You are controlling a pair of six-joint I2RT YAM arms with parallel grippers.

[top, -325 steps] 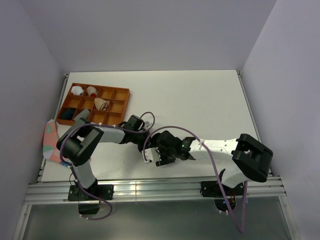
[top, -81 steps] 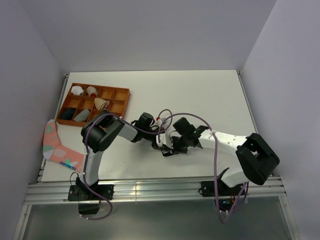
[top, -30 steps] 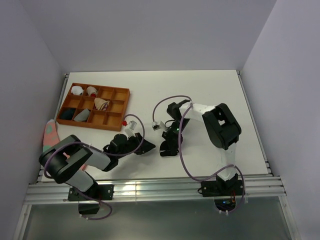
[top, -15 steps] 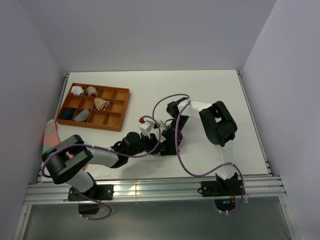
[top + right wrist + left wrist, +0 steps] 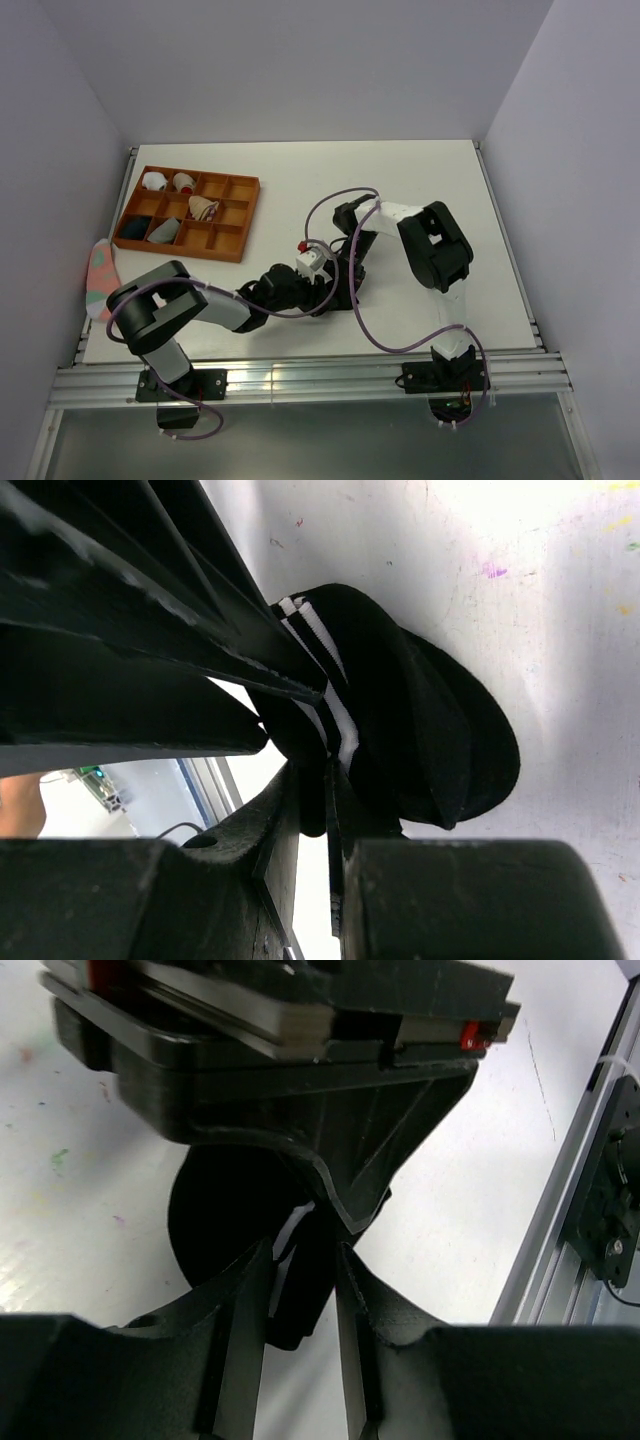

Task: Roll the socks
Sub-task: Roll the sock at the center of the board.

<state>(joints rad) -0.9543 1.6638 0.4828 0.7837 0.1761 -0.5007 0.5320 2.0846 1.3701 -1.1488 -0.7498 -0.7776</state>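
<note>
The black sock [image 5: 440, 740] with a white-striped cuff lies folded into a bundle on the white table near the front middle. My right gripper [image 5: 312, 780] is shut on its cuff edge, and in the top view this gripper [image 5: 343, 292] points down over the sock. In the left wrist view the sock [image 5: 215, 1215] lies under the right gripper's body. My left gripper [image 5: 303, 1260] is open, with a black flap of the sock between its fingers. From above, the left gripper [image 5: 325, 288] sits right beside the right one. A tan and maroon sock bundle [image 5: 203, 208] lies in the tray.
An orange compartment tray [image 5: 182, 249] at the back left holds small white and grey bundles. A pink sock with teal spots [image 5: 100, 272] hangs at the table's left edge. The metal rail [image 5: 320, 375] runs along the front edge, close to the left wrist.
My left gripper has swung right from beside the sock to the right gripper, its jaws widening around the sock's flap. The right gripper has closed on the cuff.
</note>
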